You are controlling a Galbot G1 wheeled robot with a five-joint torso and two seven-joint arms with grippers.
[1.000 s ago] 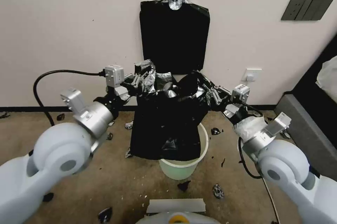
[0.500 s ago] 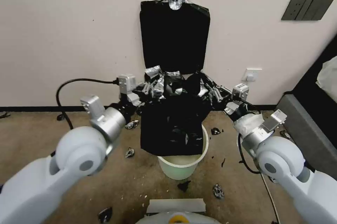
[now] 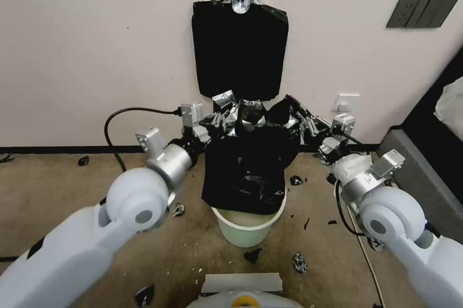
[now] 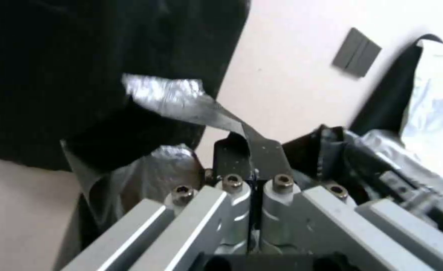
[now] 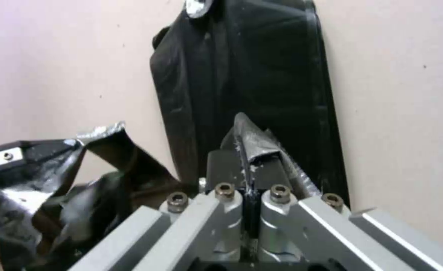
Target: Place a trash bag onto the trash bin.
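Left hand (image 3: 218, 120) & right hand (image 3: 303, 122) both clamped on the top edge of the trash bag (image 3: 246, 166), at 10 and 2 o'clock of it, bag hanging btwn them w/ its bottom over the trash bin (image 3: 247, 231) on the floor.

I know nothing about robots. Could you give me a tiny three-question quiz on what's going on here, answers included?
1. True or false: the trash bag already lines the trash bin.
2. What grips the bag's top edge? A) left gripper alone B) left gripper and right gripper C) a person's hand
3. Fill in: the bag's lower end hangs over the bin's ____.

Key:
1. False; it hangs above, its bottom just covering the far side of the rim.
2. B; both sets of fingers are shut on plastic in the wrist views.
3. Opening.
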